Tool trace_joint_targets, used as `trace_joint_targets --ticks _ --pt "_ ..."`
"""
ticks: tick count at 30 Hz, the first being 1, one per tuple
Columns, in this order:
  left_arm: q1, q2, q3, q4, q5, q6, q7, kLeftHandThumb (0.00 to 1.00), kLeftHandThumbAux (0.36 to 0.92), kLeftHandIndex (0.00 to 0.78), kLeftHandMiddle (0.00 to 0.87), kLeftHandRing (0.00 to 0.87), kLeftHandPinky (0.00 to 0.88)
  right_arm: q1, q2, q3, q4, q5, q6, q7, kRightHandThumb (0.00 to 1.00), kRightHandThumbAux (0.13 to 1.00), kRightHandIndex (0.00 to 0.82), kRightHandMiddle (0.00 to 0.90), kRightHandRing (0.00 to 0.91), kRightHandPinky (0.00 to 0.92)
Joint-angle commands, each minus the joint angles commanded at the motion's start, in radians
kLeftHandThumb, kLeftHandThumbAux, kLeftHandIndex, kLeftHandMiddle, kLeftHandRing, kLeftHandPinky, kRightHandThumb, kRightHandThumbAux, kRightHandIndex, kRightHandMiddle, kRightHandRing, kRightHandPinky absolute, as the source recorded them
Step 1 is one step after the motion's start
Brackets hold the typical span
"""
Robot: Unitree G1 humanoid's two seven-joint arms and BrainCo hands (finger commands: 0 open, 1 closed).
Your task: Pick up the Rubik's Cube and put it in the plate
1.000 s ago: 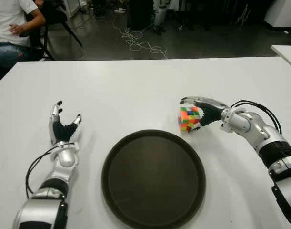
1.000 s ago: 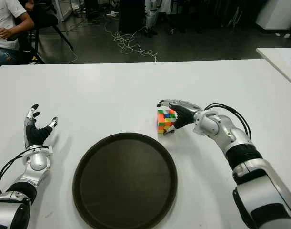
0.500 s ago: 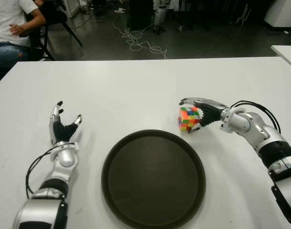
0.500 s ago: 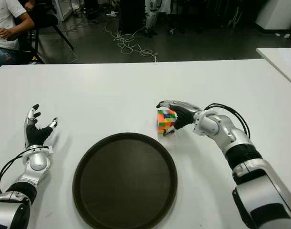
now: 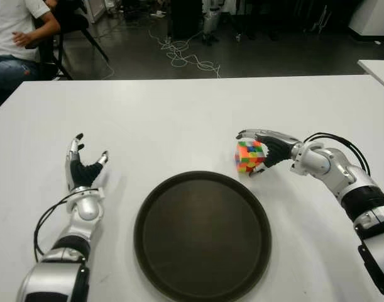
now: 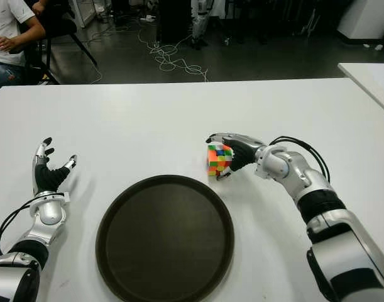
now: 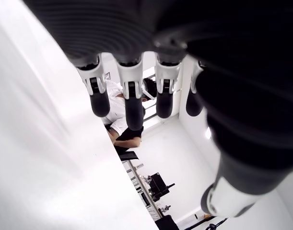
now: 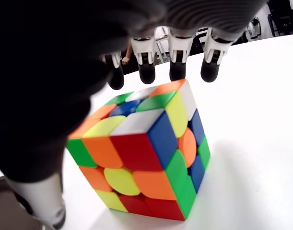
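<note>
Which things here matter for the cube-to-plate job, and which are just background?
For the job:
- cube, on the table beside the plate's far right rim
- plate, dark, nothing in it
- right hand, fingers arched over the cube, not closed on it
- table

Just about:
- left hand, open, left of the plate
- seated person
- floor cables

Cube (image 5: pixel 250 156) behind plate (image 5: pixel 202 234) (right side)
</note>
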Motion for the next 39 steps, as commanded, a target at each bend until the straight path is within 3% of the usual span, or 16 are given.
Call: trace_joint_targets --ticks 16,26,39 --pt "0.002 0.003 -0.007 0.000 0.007 -0.007 -0.002 0.000 0.748 0.120 0.128 0.127 0.102 -0.009 0.006 0.010 0.025 -0.010 0.012 -0.016 0.000 0.705 0.031 0.051 0.062 0.040" --pt "0.003 0.004 -0.011 -0.003 0.012 -0.017 0.005 0.000 0.762 0.121 0.128 0.132 0.120 -0.030 0.031 0.018 0.101 -0.019 0.003 -0.054 0.000 0.728 0.034 0.061 0.080 0.050" --pt "0.005 0.004 -0.011 -0.007 0.011 -0.016 0.000 0.000 0.748 0.120 0.115 0.108 0.081 -0.053 0.041 0.038 0.127 -0.043 0.013 -0.058 0.000 0.734 0.018 0.046 0.064 0.037"
